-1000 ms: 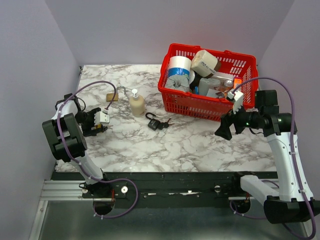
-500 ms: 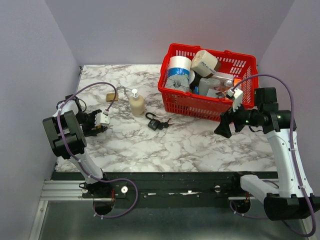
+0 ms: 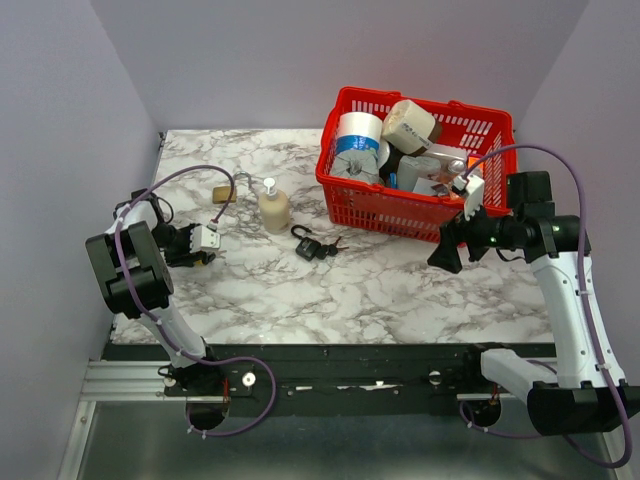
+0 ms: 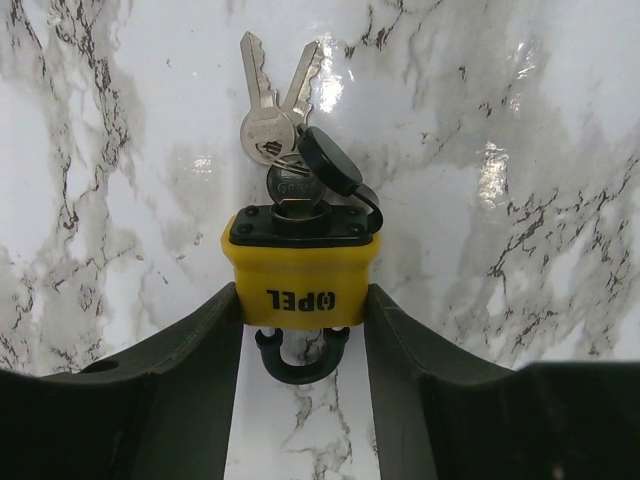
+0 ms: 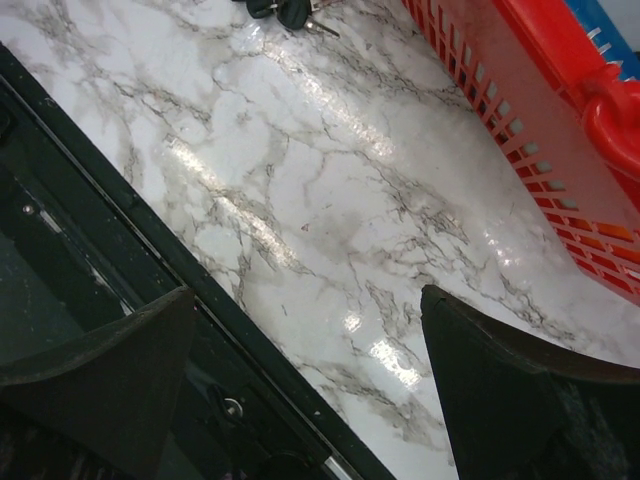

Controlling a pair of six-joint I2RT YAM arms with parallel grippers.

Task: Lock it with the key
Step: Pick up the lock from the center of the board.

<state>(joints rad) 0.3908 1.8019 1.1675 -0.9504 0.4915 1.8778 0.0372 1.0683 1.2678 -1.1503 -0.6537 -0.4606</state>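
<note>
A yellow padlock [image 4: 300, 268] marked OPEL lies on the marble table [image 4: 520, 120], its black shackle [image 4: 300, 362] pointing toward my wrist. A key [image 4: 292, 186] sits in its keyhole beside a black dust cap, with two spare keys [image 4: 268, 95] on the ring. My left gripper [image 4: 303, 300] is shut on the padlock's body, a finger on each side. In the top view the left gripper [image 3: 192, 245] is at the table's left edge and hides the padlock. My right gripper [image 3: 446, 255] is open and empty above the table in front of the basket, also shown in the right wrist view [image 5: 305, 300].
A black padlock with keys [image 3: 312, 245] lies mid-table. A brass padlock [image 3: 225, 193] and a soap pump bottle [image 3: 273, 208] stand behind the left gripper. A red basket [image 3: 400, 215] full of items sits at the back right. The table's front edge [image 5: 150, 230] is under the right gripper.
The left gripper has closed on the padlock. The right gripper has hardly moved.
</note>
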